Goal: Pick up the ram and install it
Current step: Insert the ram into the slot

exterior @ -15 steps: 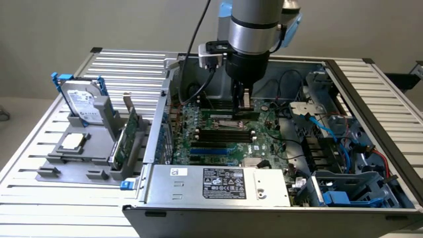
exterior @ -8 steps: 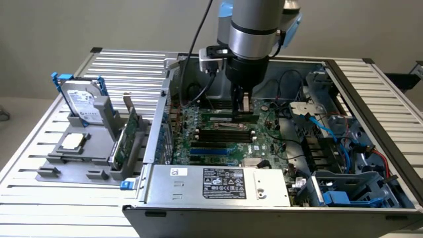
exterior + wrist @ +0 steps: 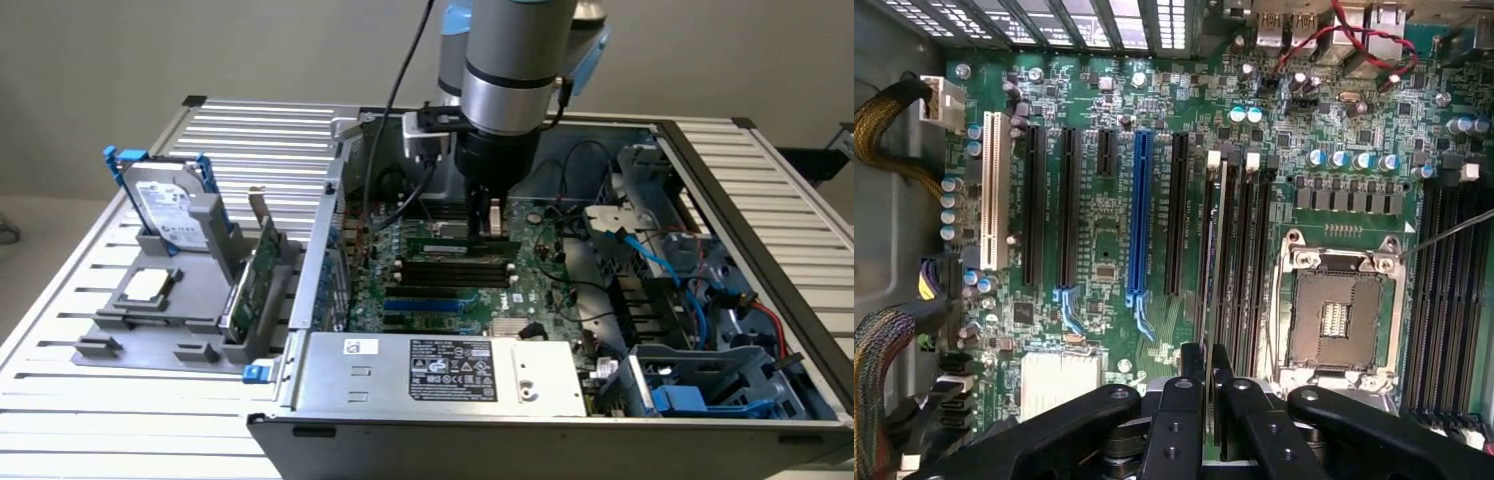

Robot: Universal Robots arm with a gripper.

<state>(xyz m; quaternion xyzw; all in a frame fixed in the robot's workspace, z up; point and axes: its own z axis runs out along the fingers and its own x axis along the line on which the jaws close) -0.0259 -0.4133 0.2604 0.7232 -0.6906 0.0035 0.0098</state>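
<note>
Edge-on, the ram [image 3: 1211, 250] is just a thin dark sliver, chips hidden; gripper [image 3: 1206, 368] clenched on it over the slots [image 3: 1240, 250].

ram [image 3: 1206, 285]: one
robot arm [image 3: 514, 60]: one
computer case [image 3: 534, 447]: one
motherboard [image 3: 541, 290]: one
CPU socket [image 3: 1339, 315]: one
memory-slot banks [image 3: 1454, 290]: two, one on either side of the socket
blue expansion slot [image 3: 1141, 220]: one
white expansion slot [image 3: 994, 190]: one
long black expansion slots [image 3: 1034, 200]: three
short black expansion slot [image 3: 1105, 155]: one
power supply [image 3: 441, 368]: one, lower middle of the exterior view
hard drive [image 3: 167, 205]: one, at the exterior view's left
green expansion card [image 3: 258, 280]: one, beside the hard drive
</note>
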